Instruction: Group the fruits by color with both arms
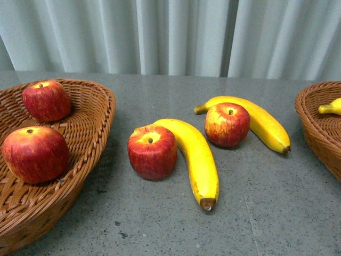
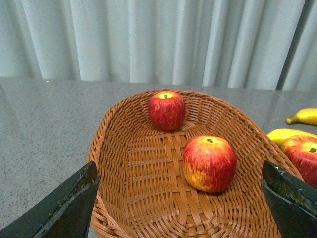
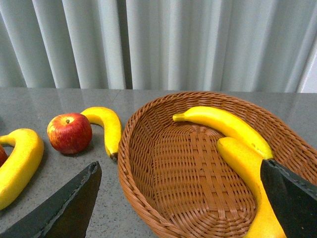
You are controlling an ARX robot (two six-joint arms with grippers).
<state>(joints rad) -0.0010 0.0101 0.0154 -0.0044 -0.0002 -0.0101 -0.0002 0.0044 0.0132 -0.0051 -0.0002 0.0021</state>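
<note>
Fruits [image 1: 152, 152] sit on grey table [image 1: 266, 218], pale curtain [image 1: 176, 32] behind; left claw [image 2: 178, 168], right claw [image 3: 178, 167] gape.

The apples [image 1: 152, 152] are red streaked with yellow, yellowest round their brown stems. The bananas [image 1: 197, 154] are bright yellow with brown tips. The baskets [image 1: 101, 114], at 9 and 3 o'clock, are orange-brown weave. The table [image 1: 266, 213] is speckled grey. The curtain [image 1: 176, 37], at 12 o'clock, is pale grey-green with vertical pleats. The left gripper [image 2: 178, 168] and right gripper [image 3: 181, 168] are black.
</note>
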